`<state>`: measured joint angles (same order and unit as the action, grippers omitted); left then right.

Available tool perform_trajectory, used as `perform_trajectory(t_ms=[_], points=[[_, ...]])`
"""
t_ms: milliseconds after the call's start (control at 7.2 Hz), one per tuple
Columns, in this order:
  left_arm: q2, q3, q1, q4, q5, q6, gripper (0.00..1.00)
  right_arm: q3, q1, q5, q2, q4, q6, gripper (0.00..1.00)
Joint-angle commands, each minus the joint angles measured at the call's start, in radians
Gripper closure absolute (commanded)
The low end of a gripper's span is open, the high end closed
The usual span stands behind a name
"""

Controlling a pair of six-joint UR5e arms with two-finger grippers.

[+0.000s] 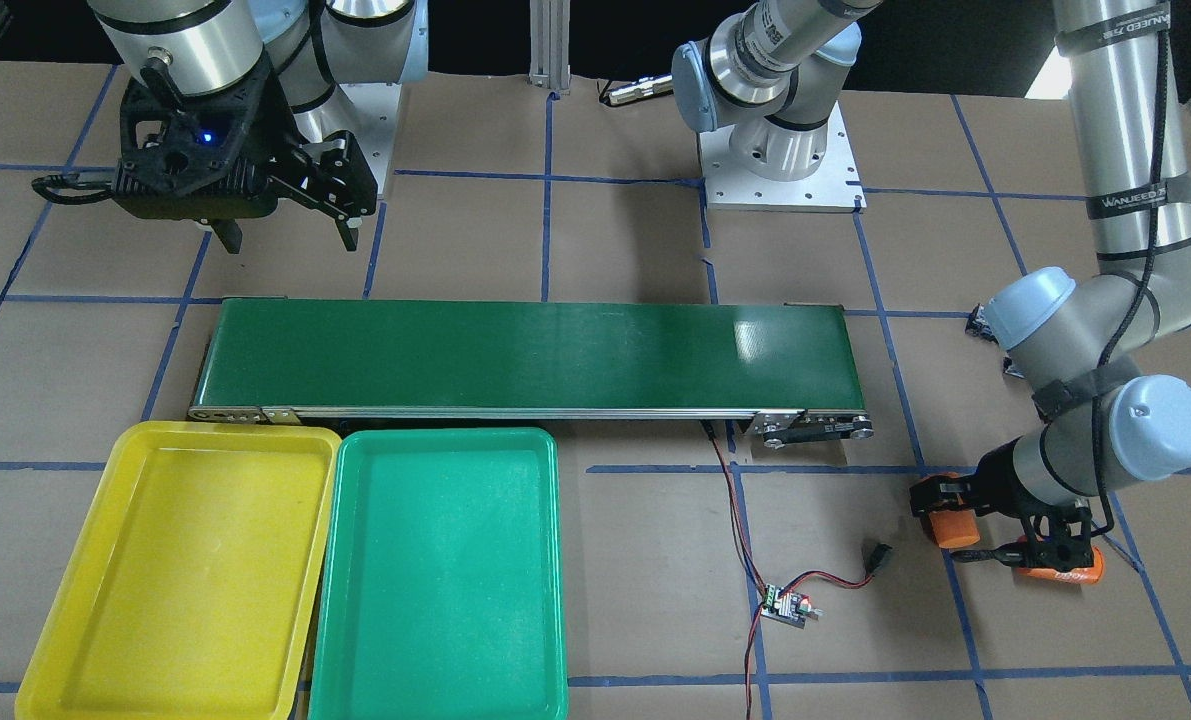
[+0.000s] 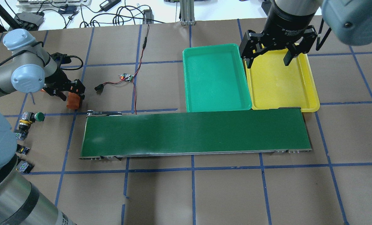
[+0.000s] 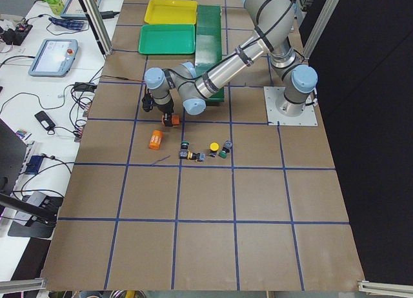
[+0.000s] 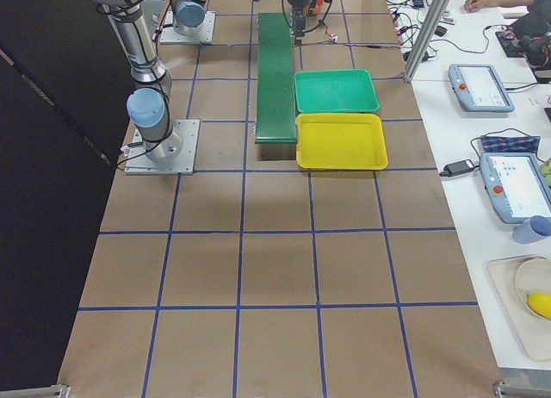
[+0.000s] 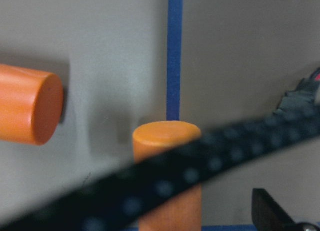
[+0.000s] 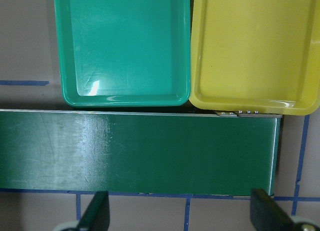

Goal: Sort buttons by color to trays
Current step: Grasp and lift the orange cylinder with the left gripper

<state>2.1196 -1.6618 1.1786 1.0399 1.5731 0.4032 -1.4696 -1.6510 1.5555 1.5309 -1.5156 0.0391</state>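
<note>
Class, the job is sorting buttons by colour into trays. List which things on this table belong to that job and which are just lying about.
Belong to the job: push buttons, yellow tray, green tray.
Lying about: two orange cylinders, small circuit board with wires, conveyor belt (role unclear).

With 12 o'clock pointing away from the robot in the overhead view, the belt [image 2: 195,131] bars mid-table from 9 to 3. Against its 12 o'clock edge the green tray [image 2: 215,81] and yellow tray [image 2: 282,87] sit touching, open from above; the right gripper [image 2: 268,62] hangs spread over the yellow one. Off the belt's 10 o'clock corner a cylinder [image 2: 72,102] lies on its side between the parted fingers of the left gripper [image 2: 69,93]. Buttons [image 2: 39,116] crowd its 7 to 8 o'clock, and a wire [image 2: 135,90] and plug [image 2: 99,88] its 11. The belt's 6 o'clock side is open table [image 2: 223,193].
</note>
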Motion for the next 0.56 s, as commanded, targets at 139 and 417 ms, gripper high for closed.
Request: perform_trajectory(t_ms=[139, 417], points=[[-0.044, 0.019, -0.014, 0.006, -0.002, 0.036, 0.93, 0.000, 0.000, 0.000, 0.000, 0.000, 0.001, 0.00], [-0.171, -0.059, 0.022, 0.050, -0.002, 0.092, 0.93, 0.000, 0.000, 0.000, 0.000, -0.001, 0.001, 0.00]])
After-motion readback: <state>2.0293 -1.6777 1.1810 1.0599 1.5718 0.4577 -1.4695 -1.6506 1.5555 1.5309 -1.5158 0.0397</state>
